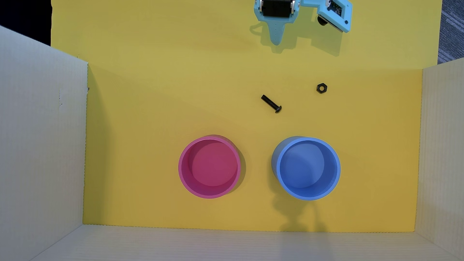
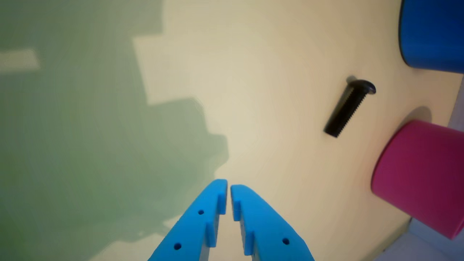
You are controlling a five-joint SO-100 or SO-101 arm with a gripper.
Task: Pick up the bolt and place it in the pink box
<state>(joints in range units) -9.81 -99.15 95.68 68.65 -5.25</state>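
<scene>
My tool (image 2: 228,188) nearly closed, empty, well apart from bolt (image 1: 271,103). Bolt flat on table (image 1: 150,100), between nut (image 1: 321,88) and pink cup (image 1: 209,167). Risk: narrow gap knocks bolt rolling; blue cup (image 1: 308,168) close, wrong-drop possible.

On the yellow desk (image 1: 150,113) lie the bolt (image 1: 271,103), a nut (image 1: 321,88) to its right, the pink box (image 1: 209,167) and a blue cup (image 1: 307,168) (side by side).

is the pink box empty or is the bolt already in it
Empty. The overhead view shows the pink box with a bare bottom, and the bolt lies on the yellow surface outside it.
</scene>
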